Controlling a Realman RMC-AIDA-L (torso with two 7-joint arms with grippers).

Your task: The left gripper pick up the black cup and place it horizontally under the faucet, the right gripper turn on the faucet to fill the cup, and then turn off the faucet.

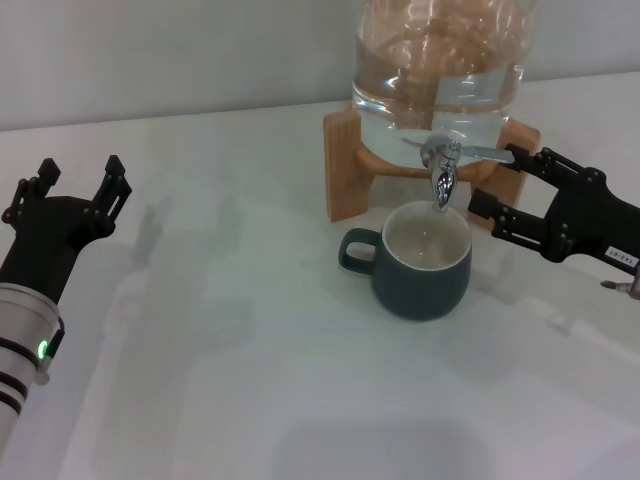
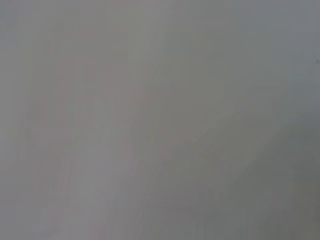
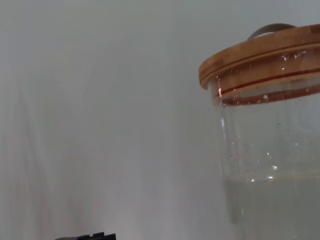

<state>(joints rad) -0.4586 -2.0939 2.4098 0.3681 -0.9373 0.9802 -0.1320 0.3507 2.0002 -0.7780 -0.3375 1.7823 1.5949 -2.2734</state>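
Note:
The black cup [image 1: 420, 262], a dark teal-grey mug with a cream inside, stands upright on the white table with its handle toward my left. Its mouth sits right below the spout of the chrome faucet [image 1: 443, 178]. The faucet's flat lever points toward my right arm. My right gripper [image 1: 492, 178] is open beside the faucet. Its upper finger [image 1: 530, 162] has its tip at the end of the lever, and its lower finger [image 1: 505, 218] reaches beside the cup's rim. My left gripper [image 1: 80, 178] is open and empty, far to the left of the cup.
A glass jar [image 1: 435, 70] of water rests on a wooden stand [image 1: 345, 165] behind the cup. The right wrist view shows the jar [image 3: 270, 150] with its bamboo lid [image 3: 260, 57]. The left wrist view shows only a plain grey surface.

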